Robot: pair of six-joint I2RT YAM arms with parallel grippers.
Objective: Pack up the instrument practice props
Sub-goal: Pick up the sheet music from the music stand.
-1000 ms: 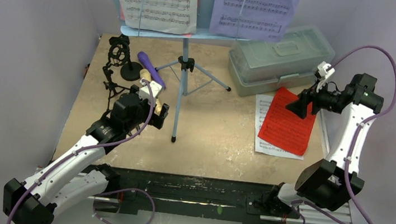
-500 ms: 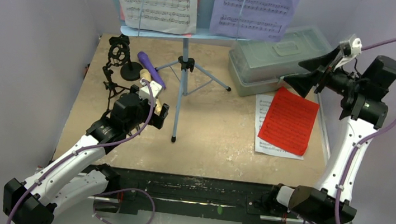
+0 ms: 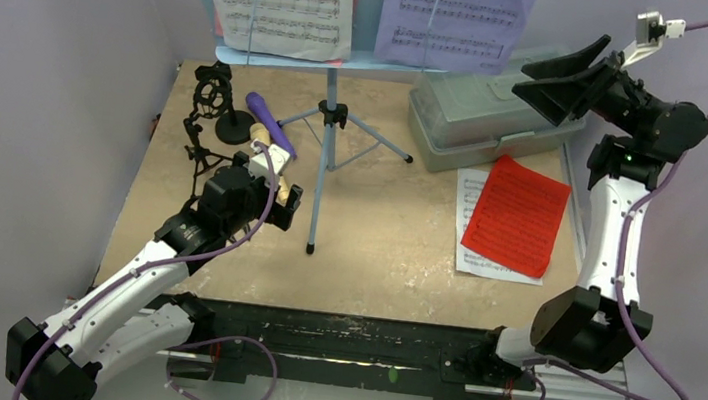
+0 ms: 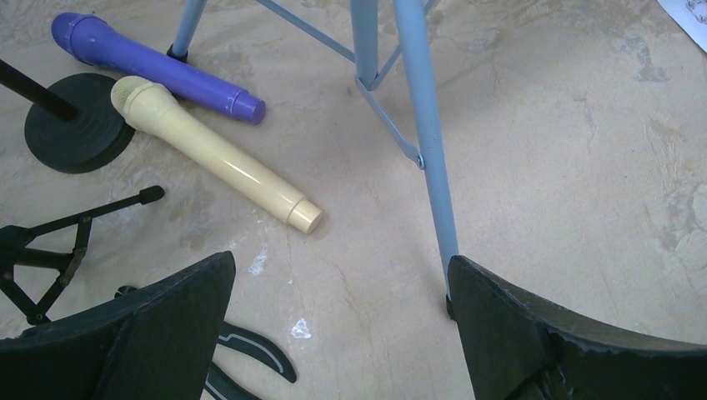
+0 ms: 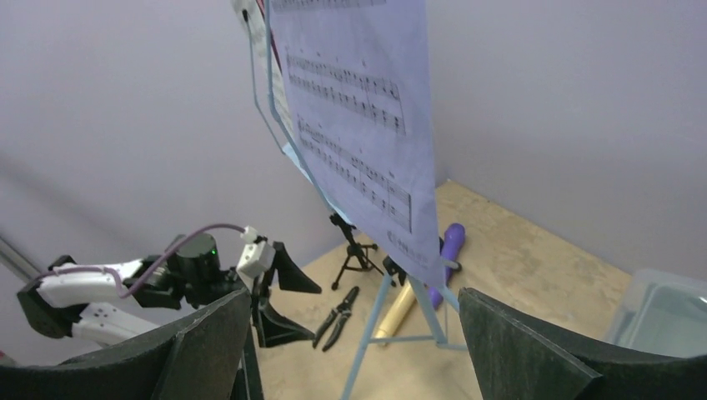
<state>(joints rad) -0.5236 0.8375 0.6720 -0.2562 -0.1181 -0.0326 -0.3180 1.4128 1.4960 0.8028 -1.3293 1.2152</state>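
Pale-blue music rack [image 3: 328, 117] stands on its tripod at the back of the tabletop [image 3: 397, 225], holding a white sheet-music page [image 3: 277, 0] on its left and a lavender page [image 3: 456, 15] on its right. Just left of the rack's legs the purple microphone [image 4: 158, 68] and the tan microphone [image 4: 213, 156] lie side by side, close together, beside the black round-base holder [image 4: 77, 123]. The black tripod holder [image 4: 82, 221] stands a little nearer the arms. To the right of the rack, a red page [image 3: 516, 216] lies flat on top of another white page [image 3: 469, 261], just in front of the closed translucent box [image 3: 492, 105].

The left gripper [image 4: 339, 260] hovers low over the tabletop, its fingers spread wide with nothing between them; the tan microphone's butt end lies just ahead of it and one rack leg comes down beside its right finger. The right gripper [image 5: 354, 296] is up in the air above the box, released and empty, facing the lavender page from the side.
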